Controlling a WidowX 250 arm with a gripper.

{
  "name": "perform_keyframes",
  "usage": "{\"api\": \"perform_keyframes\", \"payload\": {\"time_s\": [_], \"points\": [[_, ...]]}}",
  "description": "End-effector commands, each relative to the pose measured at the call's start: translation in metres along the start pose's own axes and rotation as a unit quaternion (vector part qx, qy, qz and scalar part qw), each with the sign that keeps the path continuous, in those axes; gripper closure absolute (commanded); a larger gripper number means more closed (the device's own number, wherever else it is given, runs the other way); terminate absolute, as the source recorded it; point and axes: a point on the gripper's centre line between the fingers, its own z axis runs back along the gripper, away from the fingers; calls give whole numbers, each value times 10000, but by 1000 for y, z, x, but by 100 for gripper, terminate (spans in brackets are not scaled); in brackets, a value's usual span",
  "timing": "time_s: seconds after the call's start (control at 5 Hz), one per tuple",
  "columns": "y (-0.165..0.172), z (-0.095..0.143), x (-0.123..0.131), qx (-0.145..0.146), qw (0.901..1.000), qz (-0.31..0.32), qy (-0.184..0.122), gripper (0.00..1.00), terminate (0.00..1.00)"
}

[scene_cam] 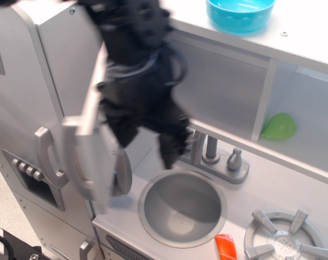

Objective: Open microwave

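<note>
The microwave (223,89) is the silver-grey compartment above the sink, and its inside is open to view. Its door (93,162) is swung far out to the left and blurred by motion, with the long grey handle (77,162) on its outer edge. My black gripper (145,143) is also blurred. It hangs just right of the door, in front of the opening's left part. Its two fingers (169,149) point down and stand apart with nothing between them. Whether they touch the door is unclear.
A blue bowl (240,12) stands on top of the kitchen. A green object (279,125) lies in the right shelf compartment. Below are the round sink (183,208), faucet (211,147), burner (286,238) and an orange item (225,246). The fridge door (23,135) is at left.
</note>
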Motion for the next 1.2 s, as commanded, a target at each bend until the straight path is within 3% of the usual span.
{"api": "perform_keyframes", "payload": {"time_s": [0.0,0.2,0.6,0.8,1.0], "points": [[45,14,-12,172,9992,-136,-330,0,0],[44,18,-12,170,9995,-162,-193,0,0],[8,38,0,21,9999,-15,-163,0,0],[8,38,0,21,9999,-15,-163,0,0],[8,38,0,21,9999,-15,-163,0,100]]}}
